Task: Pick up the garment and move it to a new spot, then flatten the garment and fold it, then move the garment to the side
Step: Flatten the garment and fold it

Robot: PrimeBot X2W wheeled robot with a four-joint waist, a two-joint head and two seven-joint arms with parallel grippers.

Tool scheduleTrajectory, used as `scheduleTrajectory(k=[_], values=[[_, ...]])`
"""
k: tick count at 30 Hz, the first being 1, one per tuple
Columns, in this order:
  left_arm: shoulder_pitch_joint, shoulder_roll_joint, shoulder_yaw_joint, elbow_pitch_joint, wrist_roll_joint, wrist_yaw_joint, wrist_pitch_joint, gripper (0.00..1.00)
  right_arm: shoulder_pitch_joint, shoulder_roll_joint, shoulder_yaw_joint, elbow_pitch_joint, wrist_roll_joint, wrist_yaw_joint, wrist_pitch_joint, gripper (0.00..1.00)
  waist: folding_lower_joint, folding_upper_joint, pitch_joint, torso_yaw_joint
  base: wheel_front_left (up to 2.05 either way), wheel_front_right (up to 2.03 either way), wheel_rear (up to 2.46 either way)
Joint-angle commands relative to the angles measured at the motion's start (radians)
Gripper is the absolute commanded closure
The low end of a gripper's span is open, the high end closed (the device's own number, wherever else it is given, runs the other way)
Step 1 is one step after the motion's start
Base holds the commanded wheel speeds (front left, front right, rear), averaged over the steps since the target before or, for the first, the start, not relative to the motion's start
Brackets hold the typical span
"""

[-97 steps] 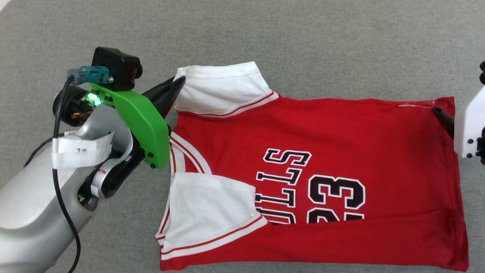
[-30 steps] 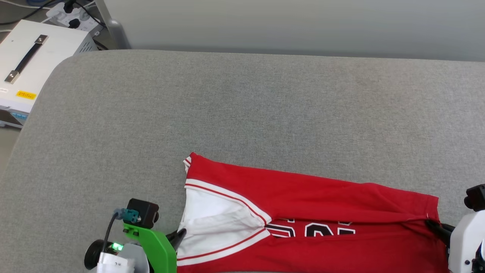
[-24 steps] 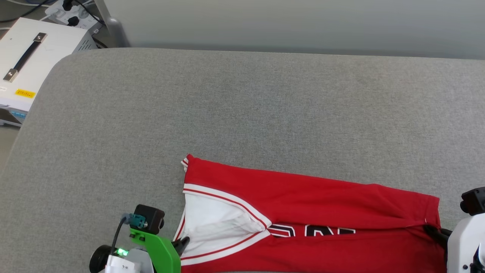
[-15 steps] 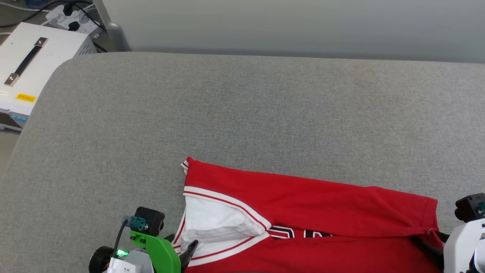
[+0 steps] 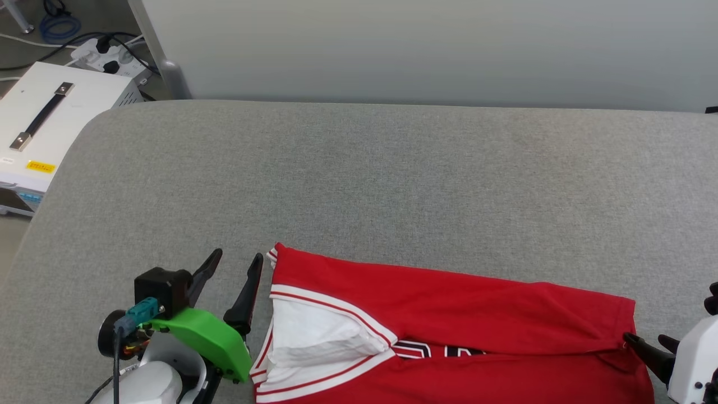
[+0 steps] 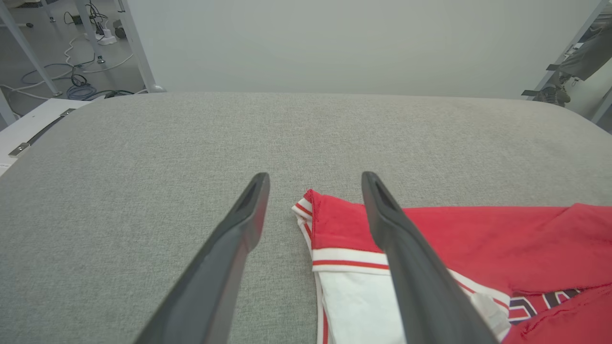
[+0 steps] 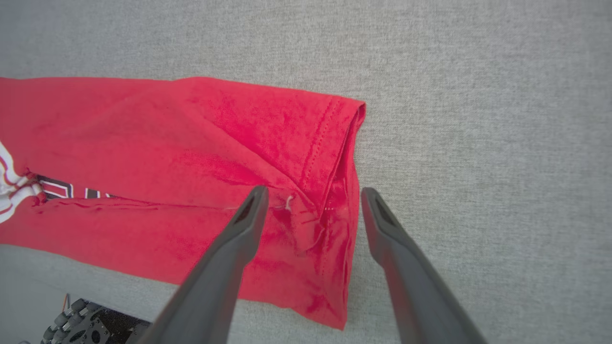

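The garment (image 5: 449, 314) is a red shirt with a white sleeve and black lettering. It lies near the front of the grey table, its far long edge folded over toward me and covering part of the lettering. My left gripper (image 5: 235, 262) stands open just left of the collar end, with nothing between its fingers. In the left wrist view its right finger (image 6: 406, 258) overlaps the garment (image 6: 478, 234). My right gripper (image 5: 646, 339) is open at the hem end. In the right wrist view the right gripper (image 7: 314, 191) straddles the hem corner of the garment (image 7: 191, 138).
The grey padded table (image 5: 392, 179) stretches far beyond the shirt to a pale wall. Off its left edge stand a white box with a black handle (image 5: 39, 123) and a power strip (image 5: 106, 53) with cables on the floor.
The left gripper went from shut on the garment's collar end to open, letting it go. The left gripper has drawn away from the sleeve to the left. The head camera shifted slightly.
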State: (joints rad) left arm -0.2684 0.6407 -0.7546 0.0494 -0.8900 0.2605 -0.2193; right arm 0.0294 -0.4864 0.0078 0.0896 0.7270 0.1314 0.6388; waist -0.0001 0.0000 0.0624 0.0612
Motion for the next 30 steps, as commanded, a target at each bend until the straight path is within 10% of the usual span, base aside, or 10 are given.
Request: scheduleTrajectory(k=[1,17,30], values=[[0.007,-0.009,0.012,0.004,0.025,0.001,-0.017,0.0,0.01,0.023,-0.027,-0.006,-0.024,-0.001,0.014,0.0,0.0001,0.0,0.009,0.002,0.0,0.0,0.0],[0.12,-0.136,0.251,0.002,0.378,-0.078,-0.042,0.0,-0.043,0.267,-0.285,0.097,-0.25,-0.001,0.118,0.0,0.0001,0.0,0.067,0.039,0.0,0.0,0.0],[0.153,-0.215,0.369,0.046,0.473,-0.182,-0.042,0.0,-0.042,0.325,-0.189,0.188,-0.204,-0.001,0.154,0.03,0.0001,0.0,0.068,0.043,0.0,0.0,0.0]])
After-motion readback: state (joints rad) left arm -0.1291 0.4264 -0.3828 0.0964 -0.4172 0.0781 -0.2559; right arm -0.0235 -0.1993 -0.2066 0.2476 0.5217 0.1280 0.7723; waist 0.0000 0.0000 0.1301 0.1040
